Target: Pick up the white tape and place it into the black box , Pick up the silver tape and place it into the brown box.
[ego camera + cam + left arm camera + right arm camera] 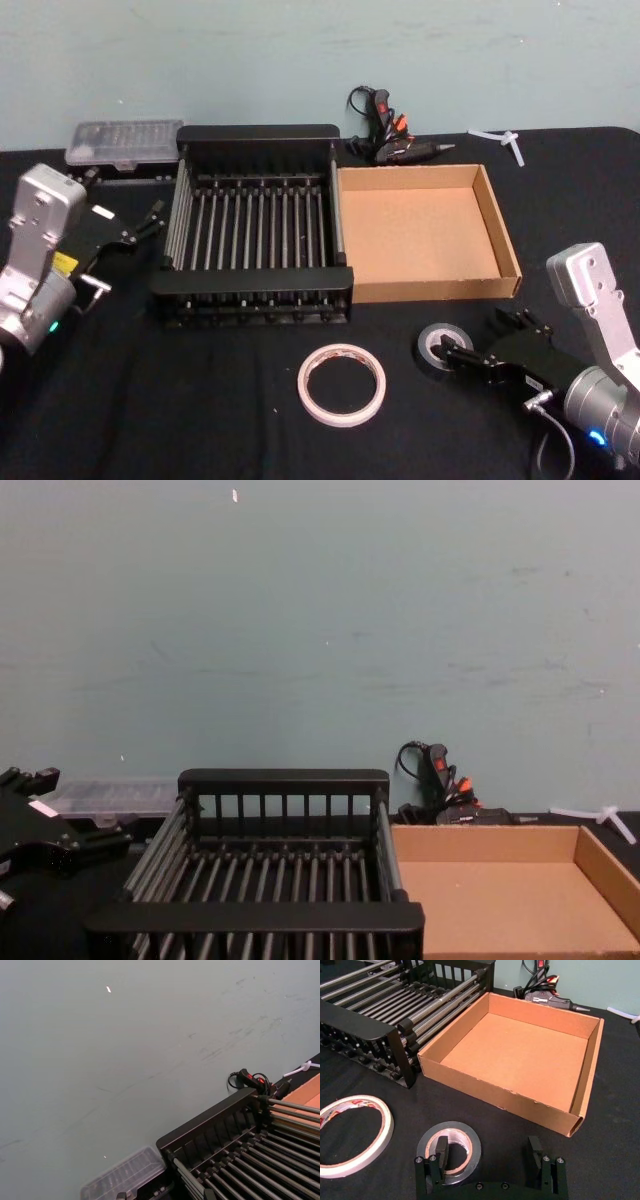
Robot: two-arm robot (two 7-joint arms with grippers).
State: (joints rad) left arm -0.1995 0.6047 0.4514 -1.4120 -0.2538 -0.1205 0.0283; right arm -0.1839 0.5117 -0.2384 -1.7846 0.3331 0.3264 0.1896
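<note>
I have the right gripper [490,1152] low over the black table [200,420], fingers spread wide and gripping nothing: in the right wrist view one finger [441,1152] sits inside the core of the silver tape [451,1146] and the other stands on bare cloth beside the roll. The silver tape lies flat near the front wall of the brown box [425,290]. The white tape [341,384] lies flat just to its left, in front of the black box [250,278]; the two rolls are close but apart. Black box and brown box stand side by side, touching. My left gripper [150,222] hangs beside the black box's left wall; it is wide open.
</note>
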